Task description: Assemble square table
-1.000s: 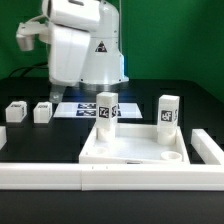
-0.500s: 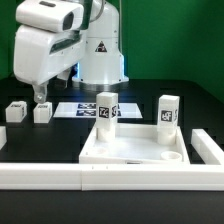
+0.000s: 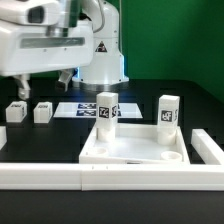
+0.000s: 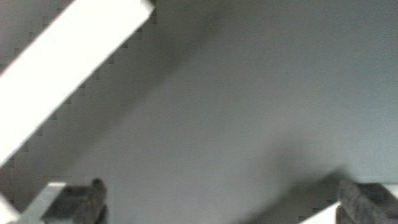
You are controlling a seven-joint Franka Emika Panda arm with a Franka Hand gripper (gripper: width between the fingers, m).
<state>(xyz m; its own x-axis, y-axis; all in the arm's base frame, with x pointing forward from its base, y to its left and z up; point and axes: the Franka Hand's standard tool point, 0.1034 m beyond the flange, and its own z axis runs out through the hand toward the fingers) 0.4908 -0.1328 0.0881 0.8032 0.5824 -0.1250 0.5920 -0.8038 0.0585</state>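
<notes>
Two short white tagged legs stand upright at the far corners of the large white plastic square slab (image 3: 128, 150), which lies in the lower middle of the exterior view. The left upright leg (image 3: 107, 113) is near the frame's centre and the right upright leg (image 3: 168, 112) is further right. A round socket (image 3: 172, 157) shows at the slab's near right corner.

Two more white legs lie on the black desk (image 3: 195, 105) at the middle left. The outer loose leg (image 3: 16, 111) and the inner loose leg (image 3: 42, 112) are just beside each other and apart from the slab. The marker board (image 3: 78, 108) lies between them and the upright legs. A long white L-shaped border wall (image 3: 60, 178) runs along the lower edge and up the right side.

The pincer (image 3: 42, 84) hangs in the upper left, higher in the frame than the loose legs, released and gripping nothing. In the wrist view its dark fingertips (image 4: 71, 200) stand far apart over bare desk, and a slanting white bar (image 4: 71, 60) lies beyond them; which part it is I cannot tell.
</notes>
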